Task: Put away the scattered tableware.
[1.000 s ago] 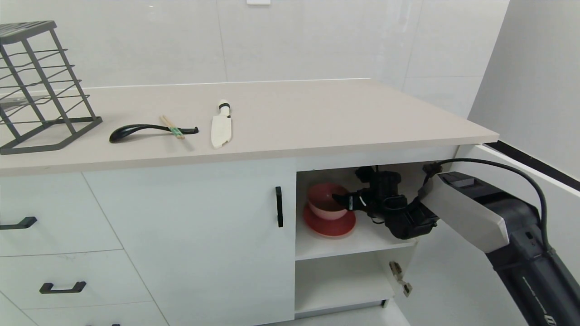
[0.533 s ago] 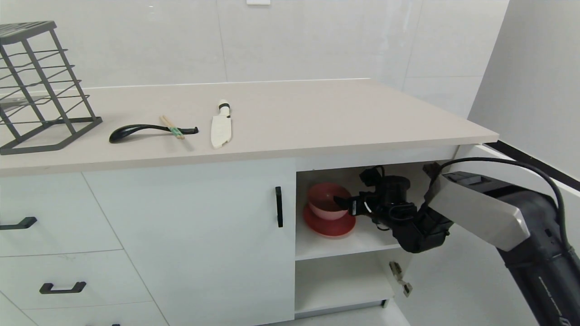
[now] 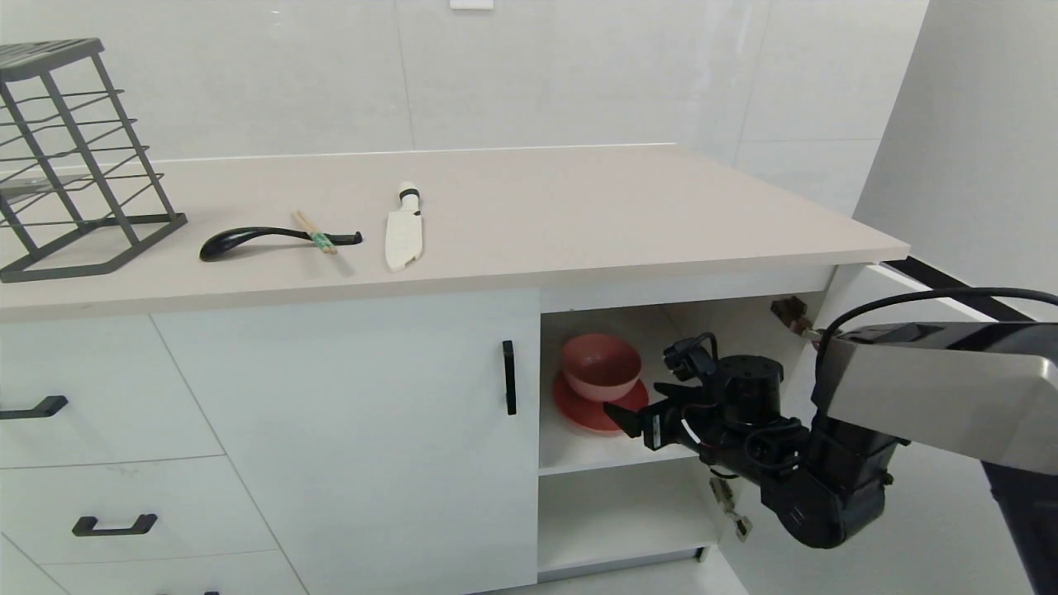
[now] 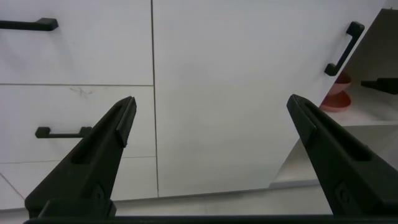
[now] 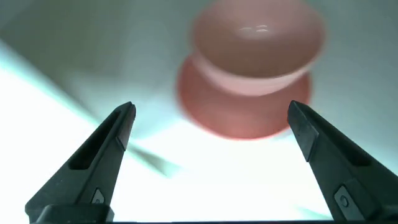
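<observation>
From head view, sees pink bowl (image 3: 601,364) on red plate (image 3: 588,411) on upper cabinet shelf (image 3: 579,448), with right gripper (image 3: 638,408) spread and empty near the plate. Spoon (image 3: 248,240), chopsticks (image 3: 314,232) and knife (image 3: 404,231) lying on countertop (image 3: 579,207).

From left wrist view, finds left gripper (image 4: 211,118) splayed, empty, facing closed door (image 4: 217,74).

From right wrist view, meets bowl and plate beyond parted fingers (image 5: 102,155).

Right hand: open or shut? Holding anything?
Open, empty. The right hand has its fingers wide apart, nothing between them; the bowl on the plate sits beyond, on the shelf.
</observation>
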Controlling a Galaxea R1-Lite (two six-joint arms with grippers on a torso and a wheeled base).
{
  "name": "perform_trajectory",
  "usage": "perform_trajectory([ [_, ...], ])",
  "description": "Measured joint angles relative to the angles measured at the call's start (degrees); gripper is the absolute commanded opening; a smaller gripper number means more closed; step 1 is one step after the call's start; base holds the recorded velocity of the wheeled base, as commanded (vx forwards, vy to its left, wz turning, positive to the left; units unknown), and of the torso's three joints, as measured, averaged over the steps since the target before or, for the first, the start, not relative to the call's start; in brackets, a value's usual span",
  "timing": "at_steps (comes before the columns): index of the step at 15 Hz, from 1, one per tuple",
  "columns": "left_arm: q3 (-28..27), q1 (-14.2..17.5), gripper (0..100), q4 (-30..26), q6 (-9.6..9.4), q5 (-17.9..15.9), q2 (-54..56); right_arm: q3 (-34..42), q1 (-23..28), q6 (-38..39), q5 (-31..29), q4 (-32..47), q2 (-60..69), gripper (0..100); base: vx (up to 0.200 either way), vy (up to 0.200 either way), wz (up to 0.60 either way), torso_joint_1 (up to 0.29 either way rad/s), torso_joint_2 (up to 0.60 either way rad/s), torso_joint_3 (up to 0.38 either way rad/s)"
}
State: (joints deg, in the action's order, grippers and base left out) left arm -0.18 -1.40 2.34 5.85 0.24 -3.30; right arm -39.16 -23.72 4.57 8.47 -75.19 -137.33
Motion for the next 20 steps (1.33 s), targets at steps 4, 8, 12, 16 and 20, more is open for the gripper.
perform_trajectory([
  [4,0.0,0.0,100,0.0,0.02,0.0,0.0,6.8,-4.4,-0.2,0.0,-0.5,5.6,100,0.0,0.0,0.0,0.0,0.0,0.0],
  [8,0.0,0.0,100,-0.1,0.02,0.0,0.0,13.4,-7.4,-0.2,0.0,-0.4,14.7,100,0.0,0.0,0.0,0.0,0.0,0.0],
  [12,0.0,0.0,100,-0.1,0.06,0.0,0.0,20.0,-8.4,-0.1,0.1,-0.2,28.7,100,0.0,0.0,0.0,0.0,0.0,0.0],
  [16,0.0,0.1,100,-0.1,0.09,0.0,0.1,25.6,-7.8,0.2,0.0,2.3,47.5,100,0.0,0.0,0.0,0.0,0.0,0.0],
  [20,0.0,0.1,100,0.0,0.09,0.1,0.1,28.0,2.1,0.3,0.4,6.2,68.9,100,0.0,0.0,0.0,0.0,0.0,0.0],
])
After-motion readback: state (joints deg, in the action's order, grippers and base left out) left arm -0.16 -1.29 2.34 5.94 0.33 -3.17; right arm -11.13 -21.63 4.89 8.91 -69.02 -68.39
